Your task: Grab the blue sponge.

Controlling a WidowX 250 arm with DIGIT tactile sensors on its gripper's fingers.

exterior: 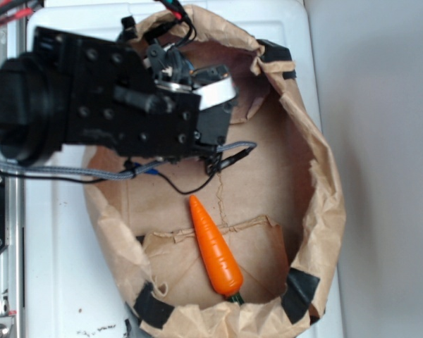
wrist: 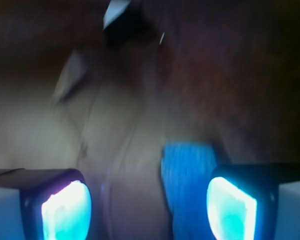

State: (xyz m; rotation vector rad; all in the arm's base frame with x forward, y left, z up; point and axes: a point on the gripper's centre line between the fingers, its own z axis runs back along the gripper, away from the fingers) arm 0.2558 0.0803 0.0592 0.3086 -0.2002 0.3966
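The gripper (wrist: 149, 210) is spread wide, its two fingers (wrist: 65, 210) low in the wrist view with a clear gap between them and nothing held. The blue sponge (wrist: 187, 175) lies flat on the brown paper just ahead, mostly inside that gap but off toward the right-hand finger, whose tip covers part of it; whether the two touch is too blurred to tell. From the outside view the arm (exterior: 106, 98) reaches into the upper part of the open paper bag (exterior: 324, 197) and hides the sponge almost completely. The carrot (exterior: 215, 246) lies well apart, toward the bag's lower end. As a judgement, the approach is largely done: the hand is down in the bag over the sponge, but closing on it and lifting are not yet done.
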